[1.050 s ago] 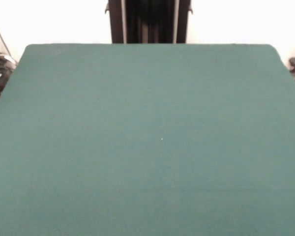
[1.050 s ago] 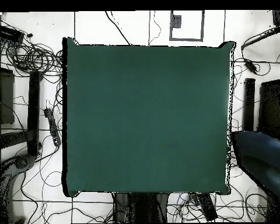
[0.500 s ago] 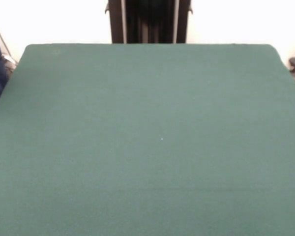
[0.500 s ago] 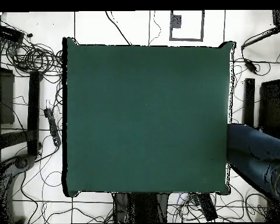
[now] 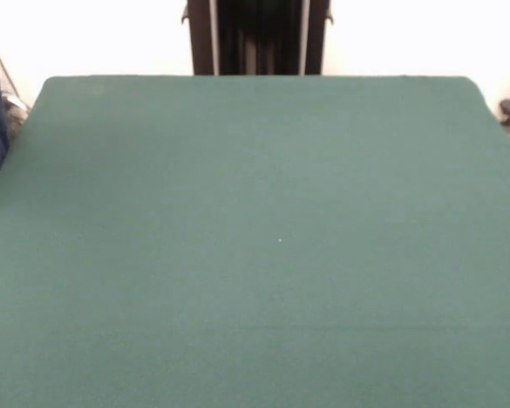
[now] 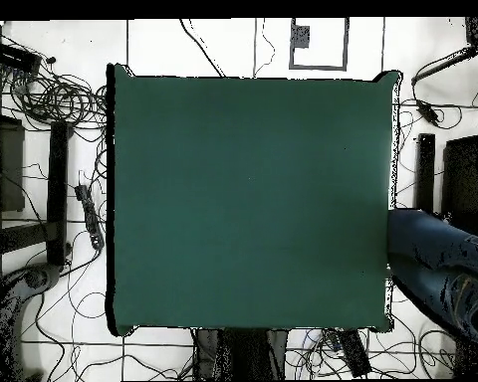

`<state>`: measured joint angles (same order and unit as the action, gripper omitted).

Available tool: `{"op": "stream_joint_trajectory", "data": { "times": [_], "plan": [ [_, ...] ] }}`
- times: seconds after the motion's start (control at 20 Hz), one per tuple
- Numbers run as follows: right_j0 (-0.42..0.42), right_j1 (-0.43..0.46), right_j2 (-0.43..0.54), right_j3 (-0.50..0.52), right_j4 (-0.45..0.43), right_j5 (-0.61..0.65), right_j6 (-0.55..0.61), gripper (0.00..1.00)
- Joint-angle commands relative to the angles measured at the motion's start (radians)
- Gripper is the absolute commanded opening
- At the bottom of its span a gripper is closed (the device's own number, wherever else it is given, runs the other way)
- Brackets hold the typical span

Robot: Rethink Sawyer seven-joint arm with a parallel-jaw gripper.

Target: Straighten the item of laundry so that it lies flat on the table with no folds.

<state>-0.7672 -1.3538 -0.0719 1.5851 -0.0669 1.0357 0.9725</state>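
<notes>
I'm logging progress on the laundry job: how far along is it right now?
Nothing is done yet. The table has no laundry on it, and the gripper is not in view. Blue denim shows at the table's edge in the overhead view, beside it, not on it. Laying it out and flattening remain.

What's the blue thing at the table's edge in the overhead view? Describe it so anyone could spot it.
Start at the green table, which fills the overhead view's middle. Follow its right edge down toward the lower corner: a blue denim-like shape pokes in from the side. It is the only blue item among black cables and white floor.
</notes>
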Motion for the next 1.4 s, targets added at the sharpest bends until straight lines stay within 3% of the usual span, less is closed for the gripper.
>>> {"op": "stream_joint_trajectory", "data": {
  "times": [0.05, 0.65, 1.1, 1.4],
  "plan": [
    [0.095, -0.033, -0.005, 0.195, -0.017, -0.082, 0.112, 0.0],
    [0.25, -0.067, -0.062, 0.241, -0.055, -0.07, 0.271, 0.0],
    [0.351, -0.076, -0.115, 0.274, -0.068, -0.089, 0.317, 0.0],
    [0.461, -0.05, -0.166, 0.292, -0.119, -0.133, 0.454, 0.0]
  ]
}}
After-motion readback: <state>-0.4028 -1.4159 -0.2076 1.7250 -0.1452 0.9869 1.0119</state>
